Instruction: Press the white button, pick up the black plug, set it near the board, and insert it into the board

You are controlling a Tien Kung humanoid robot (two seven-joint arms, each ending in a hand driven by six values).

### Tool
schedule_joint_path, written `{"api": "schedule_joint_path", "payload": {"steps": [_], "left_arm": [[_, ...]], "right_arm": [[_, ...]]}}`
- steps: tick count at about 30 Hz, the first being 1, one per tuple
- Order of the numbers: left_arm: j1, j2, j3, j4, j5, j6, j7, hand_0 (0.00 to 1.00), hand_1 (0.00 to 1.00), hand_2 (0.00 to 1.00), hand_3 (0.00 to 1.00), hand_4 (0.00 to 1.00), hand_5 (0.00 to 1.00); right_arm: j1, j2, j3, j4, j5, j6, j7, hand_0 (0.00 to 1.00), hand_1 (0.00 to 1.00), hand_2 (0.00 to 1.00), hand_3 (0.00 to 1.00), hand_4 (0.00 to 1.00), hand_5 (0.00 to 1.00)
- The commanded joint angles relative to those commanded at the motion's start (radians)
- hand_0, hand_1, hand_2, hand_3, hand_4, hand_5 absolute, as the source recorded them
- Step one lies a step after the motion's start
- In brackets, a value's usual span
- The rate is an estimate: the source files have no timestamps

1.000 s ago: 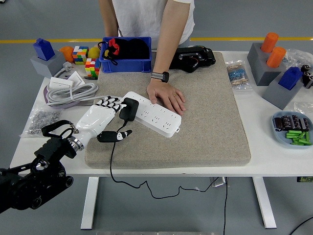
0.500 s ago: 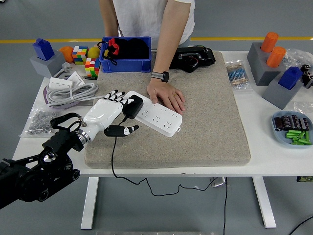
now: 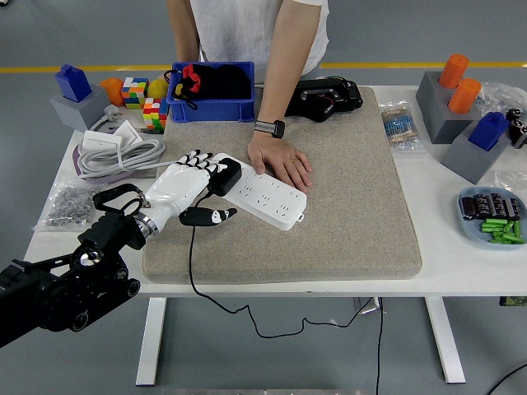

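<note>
- Head view: the left hand (image 3: 188, 188) is open around the black plug (image 3: 224, 178) at the near-left end of the white board (image 3: 262, 191), which is lying on the bench (image 3: 461, 263).
- A person's hand (image 3: 282, 162) is steadying the board.
- The plug looks light, rigid and smooth; gripping its body's sides, clear of the trailing cord (image 3: 191, 255), seems best.

My left hand (image 3: 183, 188) is glossy white plastic; the black plug (image 3: 224, 178) matt; the board (image 3: 262, 191) smooth white plastic; the mat (image 3: 346, 222) rough felt.
</note>
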Motion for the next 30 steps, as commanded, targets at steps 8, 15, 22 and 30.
{"api": "schedule_joint_path", "payload": {"steps": [8, 15, 22, 30], "left_arm": [[-0.001, 0.0, 0.015, -0.002, -0.016, -0.005, -0.001, 0.977, 0.982, 0.887, 0.861, 0.829, 0.659], [0.023, 0.012, -0.095, -0.06, -0.03, 0.027, -0.031, 0.969, 0.973, 0.9, 0.872, 0.83, 0.66], [0.088, 0.027, -0.297, -0.142, -0.049, 0.051, -0.066, 0.973, 0.969, 0.902, 0.869, 0.829, 0.66], [0.177, 0.034, -0.512, -0.189, -0.052, 0.054, -0.082, 0.966, 0.951, 0.891, 0.858, 0.827, 0.657]], "right_arm": [[0.002, 0.002, 0.004, 0.0, -0.001, 0.0, 0.0, 0.583, 0.491, 0.51, 0.522, 0.639, 0.327], [0.001, 0.003, 0.006, 0.0, -0.002, 0.0, 0.0, 0.583, 0.49, 0.509, 0.521, 0.639, 0.327], [0.001, 0.003, 0.01, 0.0, -0.006, 0.0, 0.0, 0.583, 0.49, 0.508, 0.521, 0.639, 0.327], [0.003, 0.003, 0.016, 0.0, -0.009, 0.0, -0.001, 0.583, 0.49, 0.509, 0.522, 0.64, 0.327]]}}
